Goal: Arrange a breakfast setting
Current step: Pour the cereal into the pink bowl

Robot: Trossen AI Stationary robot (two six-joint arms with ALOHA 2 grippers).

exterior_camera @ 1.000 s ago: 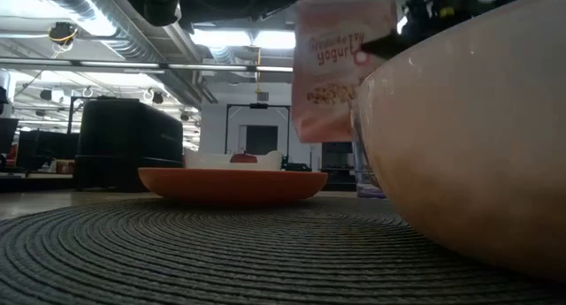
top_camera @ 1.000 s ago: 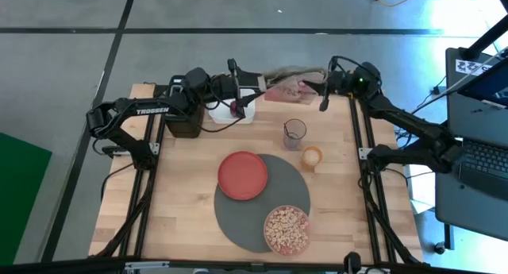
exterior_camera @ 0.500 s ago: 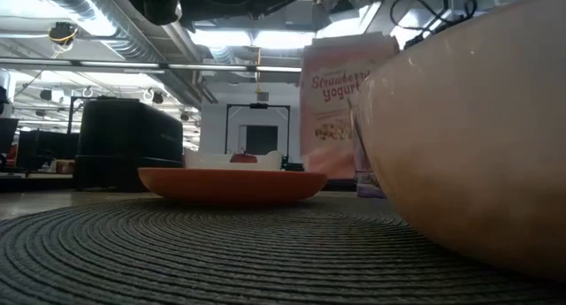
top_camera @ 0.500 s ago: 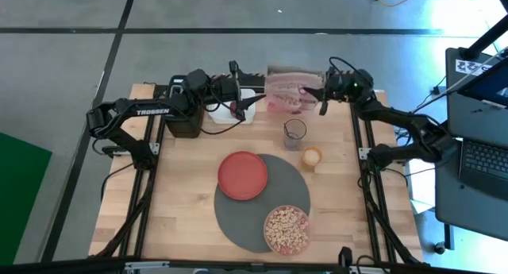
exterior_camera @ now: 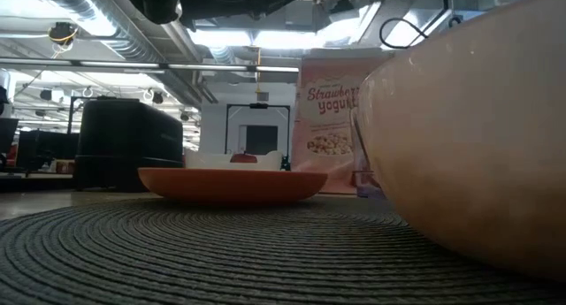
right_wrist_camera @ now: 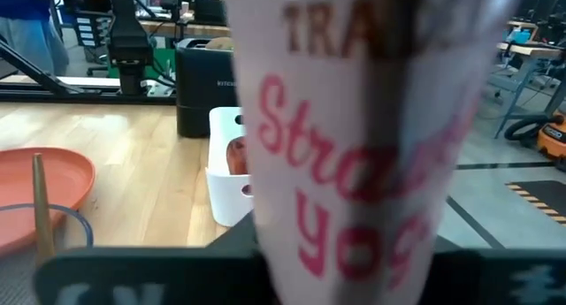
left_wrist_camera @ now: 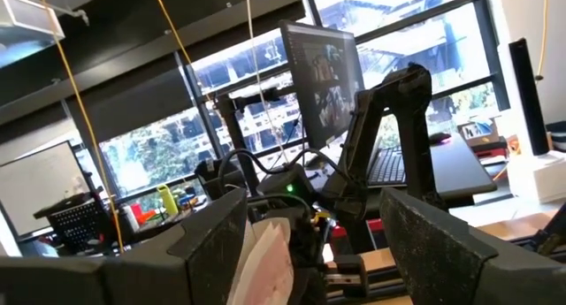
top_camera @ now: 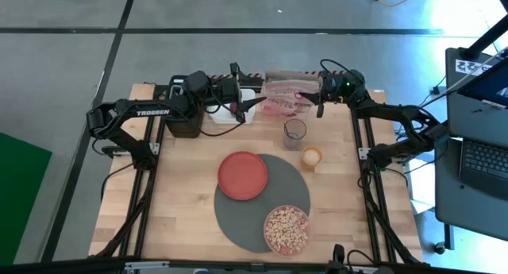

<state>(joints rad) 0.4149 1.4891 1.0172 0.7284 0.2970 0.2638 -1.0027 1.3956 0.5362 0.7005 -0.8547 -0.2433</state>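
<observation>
A wooden table [top_camera: 182, 202] carries the setting. Nearest sits the bowl [top_camera: 286, 229], full of cereal, on the mat [top_camera: 238, 218]; the empty plate [top_camera: 243, 175] overlaps the mat's far-left edge. Beyond are a small round dish [top_camera: 312, 156] and a clear cup [top_camera: 294, 131]. At the back the cereal box [top_camera: 282, 95] stands upright, the right gripper [top_camera: 311, 94] narrow on its side. If the fingers drag while letting go, the box could topple onto the cup. The left gripper [top_camera: 248, 102] hangs wide and empty over the tub [right_wrist_camera: 232, 172], which holds a dark-red fruit piece [right_wrist_camera: 236, 155].
</observation>
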